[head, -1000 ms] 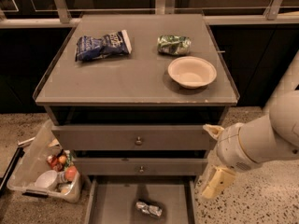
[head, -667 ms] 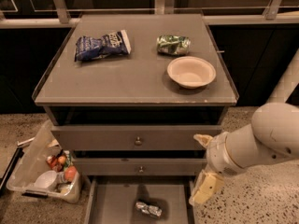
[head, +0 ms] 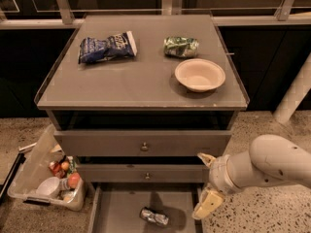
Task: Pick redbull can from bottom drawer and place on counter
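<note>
The redbull can lies on its side on the floor of the open bottom drawer, near the drawer's middle. My gripper is at the drawer's right edge, right of the can and a little above it. It is open and empty, with one fingertip up by the middle drawer front and the other finger pointing down over the drawer's right wall. The counter is the grey slab on top of the cabinet.
On the counter lie a dark-blue snack bag, a green-and-silver can and a beige bowl. Two shut drawer fronts with knobs sit above the open drawer. A plastic bin of rubbish stands at the left. A white post stands at the right.
My arm and gripper have moved left and down, closer to the open bottom drawer's right edge. The can and the things on the counter have not moved.
</note>
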{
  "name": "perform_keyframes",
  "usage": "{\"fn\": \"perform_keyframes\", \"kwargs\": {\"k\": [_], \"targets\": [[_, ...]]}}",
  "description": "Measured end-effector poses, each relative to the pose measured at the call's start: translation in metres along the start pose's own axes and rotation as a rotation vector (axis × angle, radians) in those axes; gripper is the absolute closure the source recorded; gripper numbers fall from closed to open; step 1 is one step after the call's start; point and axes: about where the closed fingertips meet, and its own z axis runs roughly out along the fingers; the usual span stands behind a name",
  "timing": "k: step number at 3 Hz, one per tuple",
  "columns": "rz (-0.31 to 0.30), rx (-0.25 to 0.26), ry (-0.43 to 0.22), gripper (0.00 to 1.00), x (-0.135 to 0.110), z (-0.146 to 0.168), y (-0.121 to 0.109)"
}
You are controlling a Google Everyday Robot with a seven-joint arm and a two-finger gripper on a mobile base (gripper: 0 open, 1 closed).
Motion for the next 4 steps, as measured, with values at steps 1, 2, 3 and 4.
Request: {"fn": "perform_keyframes", "kwargs": {"k": [1,2,3,4], "targets": [[0.013,0.025,-0.022,0.0,0.036,0.038,0.002],[0.011,0.022,-0.022,0.0,0.035,0.039,0.004],[0.0,0.002,-0.028,0.0,0.043,0.068,0.013],[-0.011,0.015,-0.058,0.0,0.065,0.117,0.016]]}}
